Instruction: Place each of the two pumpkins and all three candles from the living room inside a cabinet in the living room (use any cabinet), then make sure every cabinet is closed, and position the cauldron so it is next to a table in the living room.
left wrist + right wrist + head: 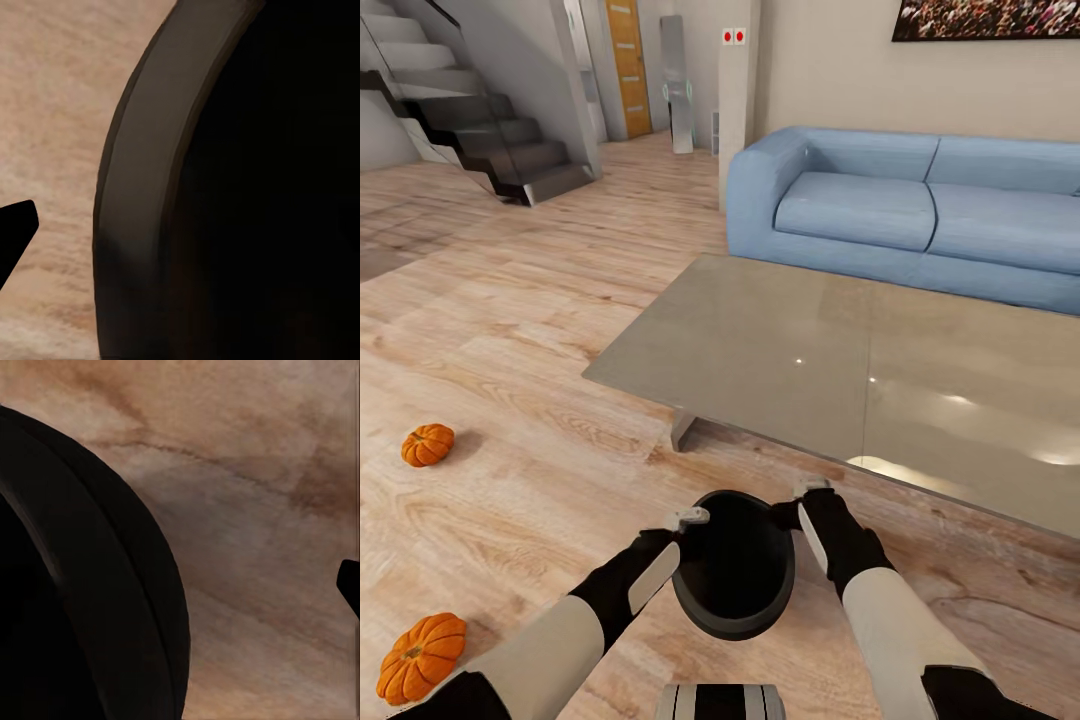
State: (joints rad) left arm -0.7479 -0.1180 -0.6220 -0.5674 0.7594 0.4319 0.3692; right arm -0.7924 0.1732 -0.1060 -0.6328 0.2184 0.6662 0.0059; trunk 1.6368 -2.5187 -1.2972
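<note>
Directly below us, we see the cauldron [734, 578] between our two arms above the wooden floor [560, 330], its dark mouth facing up. Our left tool [690, 518] sits at the pot's rim on the left side and our right tool [810, 489] at the rim on the right; both are open, not clamped on the rim. In the left wrist view the rim of the cauldron [142, 195] curves wide across the picture, with one dark fingertip [15, 232] showing apart from it over the floor. In the right wrist view the black wall of the cauldron [97, 607] bulges close, and another dark fingertip [349, 581] sits well apart from it.

Just ahead of the pot stands the long grey table [840, 370], its glossy top bare and its near edge running slantwise from left to right, close beyond our right tool. One pale leg [682, 430] of it shows under the near left corner. Behind the table is a blue sofa [900, 210], just beside the table's far edge.

To our left two orange pumpkins lie on the floor, one [427, 445] farther off and one [420, 658] near our left arm. Between them and the table, bare floor stretches wide toward the dark staircase [490, 140] and a yellow door [628, 65] at the back.
</note>
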